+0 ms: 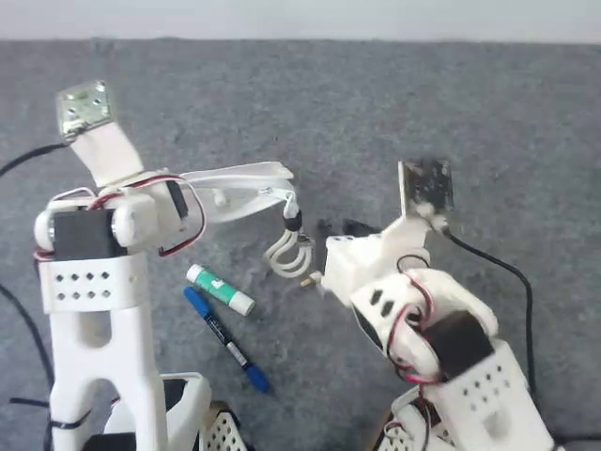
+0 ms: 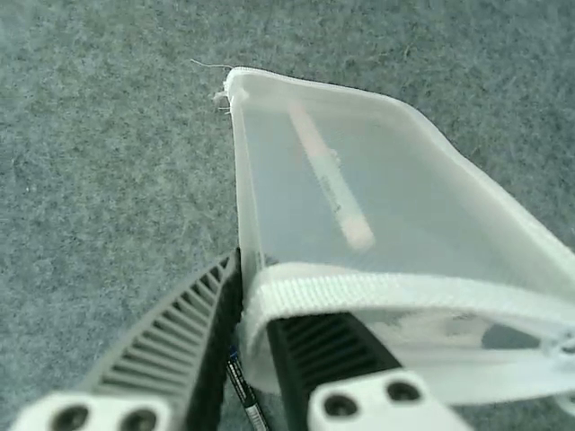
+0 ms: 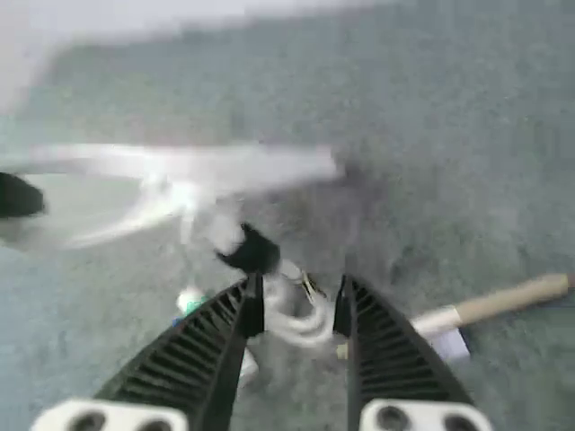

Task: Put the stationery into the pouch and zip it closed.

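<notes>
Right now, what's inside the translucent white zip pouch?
Through the wall of the translucent white zip pouch, one pale pen-shaped stick lies inside. The white woven zip band and the left end effector clamping that edge cover the space near the opening, so anything there is hidden.

The bench is covered all over by a grey, felt-like fabric. Along its far edge a pale, plain strip is seen. The surface is lit evenly, and only soft shadows are cast.
</notes>
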`<state>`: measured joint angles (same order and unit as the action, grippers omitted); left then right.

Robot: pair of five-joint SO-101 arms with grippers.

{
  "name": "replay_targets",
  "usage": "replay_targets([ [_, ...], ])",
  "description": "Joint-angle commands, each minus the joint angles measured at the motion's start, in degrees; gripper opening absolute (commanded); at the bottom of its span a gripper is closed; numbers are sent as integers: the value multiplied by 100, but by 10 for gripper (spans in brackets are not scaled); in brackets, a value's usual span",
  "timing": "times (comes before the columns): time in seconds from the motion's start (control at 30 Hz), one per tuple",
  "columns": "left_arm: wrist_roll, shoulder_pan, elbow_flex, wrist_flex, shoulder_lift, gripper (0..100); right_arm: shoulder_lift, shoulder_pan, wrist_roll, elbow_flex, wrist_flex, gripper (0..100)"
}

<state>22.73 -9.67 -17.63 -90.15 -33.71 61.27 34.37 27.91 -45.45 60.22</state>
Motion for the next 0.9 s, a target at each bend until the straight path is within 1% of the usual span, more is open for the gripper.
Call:
replay_targets([
  [0.0, 53, -44, 57, 211, -70, 11, -558, -242, 70, 255, -119, 123],
  [0.1, 53, -62, 57, 220, -70, 11, -945, -435, 88, 255, -286, 121],
  [0.23, 53, -62, 57, 229, -70, 11, -1411, -699, 132, 343, -409, 55],
  [0.3, 53, -62, 57, 229, -70, 11, -1684, -910, 141, 352, -576, 46],
  [0.4, 53, -62, 57, 229, -70, 11, -2114, -1130, 141, 404, -708, 73],
  [0.53, 53, -62, 57, 229, -70, 11, -2730, -1182, 229, 809, -277, 121],
  [0.67, 53, -62, 57, 229, -70, 11, -3503, -1226, 466, 1248, 92, 125],
  [0.87, 53, -62, 57, 229, -70, 11, -4910, -1736, 484, 1890, 40, 124],
])
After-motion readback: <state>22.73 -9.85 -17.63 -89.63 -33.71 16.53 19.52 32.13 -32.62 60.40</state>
